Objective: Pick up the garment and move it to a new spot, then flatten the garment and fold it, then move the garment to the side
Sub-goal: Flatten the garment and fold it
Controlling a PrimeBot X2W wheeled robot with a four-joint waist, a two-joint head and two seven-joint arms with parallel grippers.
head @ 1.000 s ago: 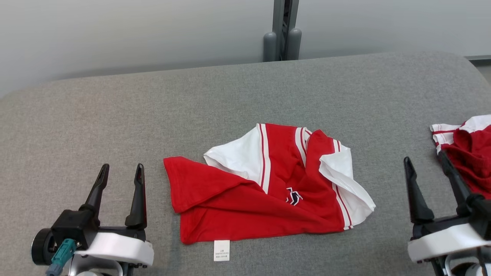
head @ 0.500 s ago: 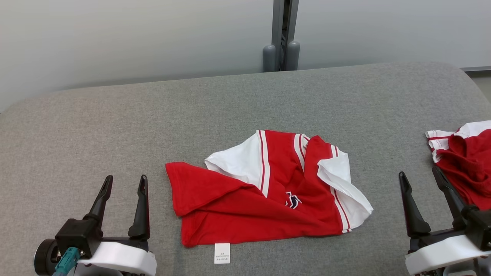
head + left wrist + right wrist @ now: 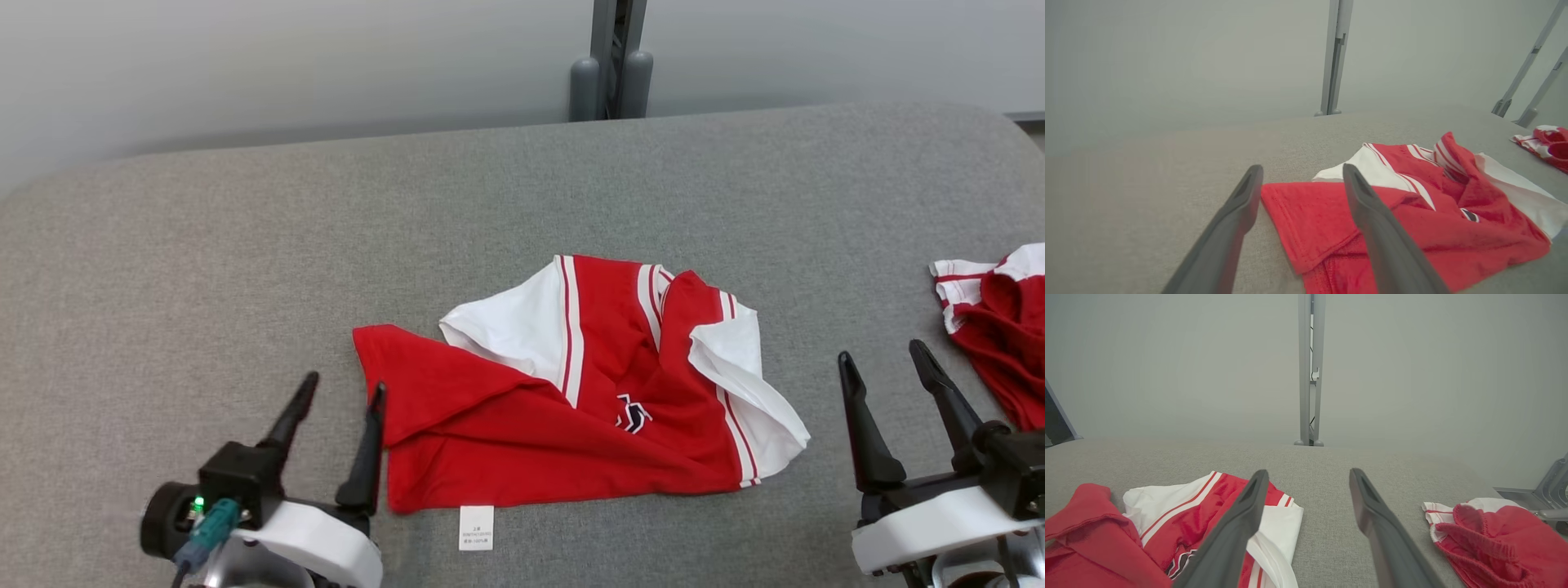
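Note:
A crumpled red and white garment [image 3: 571,392] with a small dark logo and a white care label lies in the middle of the grey padded table [image 3: 245,245]. My left gripper [image 3: 343,388] stands open at the garment's left corner, its right finger at the red hem; the left wrist view has that corner [image 3: 1306,220] lying between the two fingers. My right gripper [image 3: 882,359] is open and empty, to the right of the garment and apart from it. The right wrist view has the garment [image 3: 1180,526] at lower left.
Another red and white garment [image 3: 1000,327] lies bunched at the table's right edge, close to my right gripper, and shows in the right wrist view [image 3: 1490,539]. A grey post [image 3: 612,61] stands behind the table against a pale wall.
My left gripper has moved right and a little down to the garment's left corner. The right gripper stays roughly where it was. The head camera has shifted slightly.

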